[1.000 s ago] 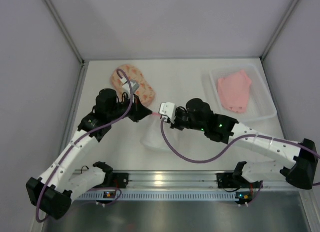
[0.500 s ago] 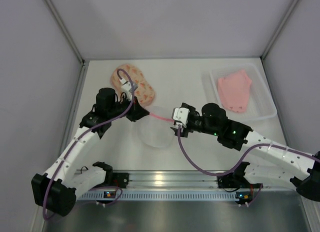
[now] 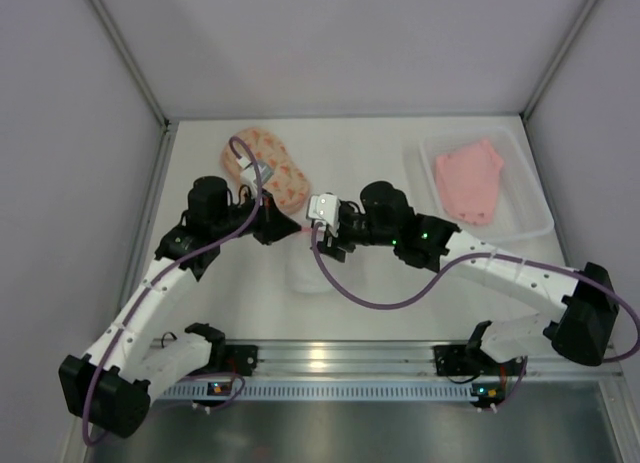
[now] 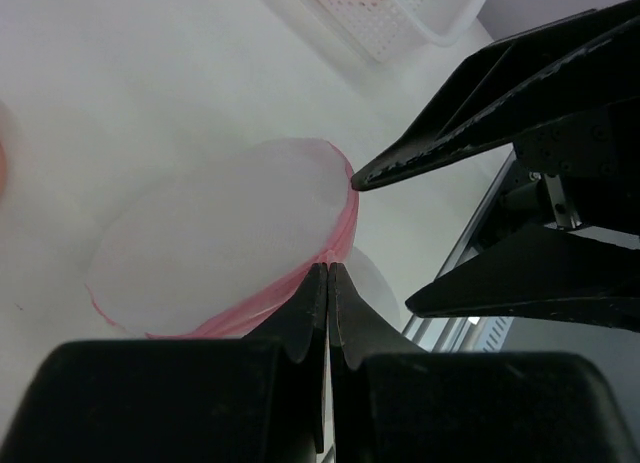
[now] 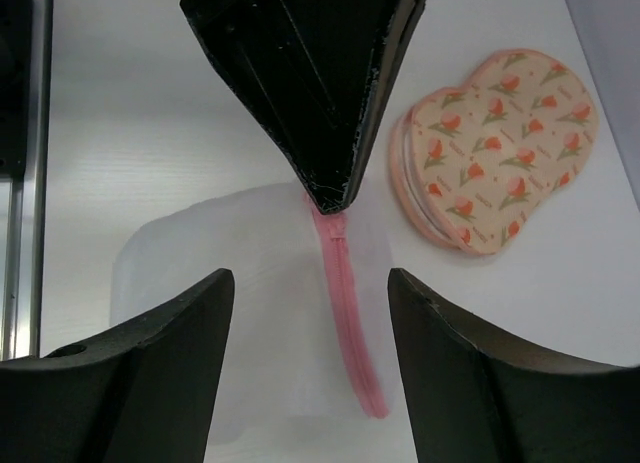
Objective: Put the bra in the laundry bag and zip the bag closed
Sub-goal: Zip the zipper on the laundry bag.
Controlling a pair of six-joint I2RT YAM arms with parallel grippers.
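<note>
A folded cloth, salmon pink, lies in the clear tray point(image 3: 532, 205) at the right rear. Closed and flat at the left rear rests a padded thing point(image 3: 275, 169) point(image 5: 500, 148), peach with a red-orange print. Neither gripper touches it. My left gripper point(image 3: 288, 227) point(image 4: 328, 269) is shut on the pink zipper rim point(image 5: 346, 303) of the laundry bag, a white mesh pouch point(image 3: 312, 273) point(image 4: 220, 243). Just right of it, my right gripper point(image 3: 312, 233) point(image 5: 310, 278) is open, one finger on either side of that zipper strip, not touching it.
The tray's corner point(image 4: 400, 18) shows behind the pouch in the left wrist view. The two grippers nearly meet tip to tip over the pouch. A metal rail point(image 3: 330, 358) runs along the near edge, and walls close in the left and right sides.
My right gripper, shut on the pouch's zipper a second ago, pulled right, let go and came back left, open. The left gripper has kept its hold.
</note>
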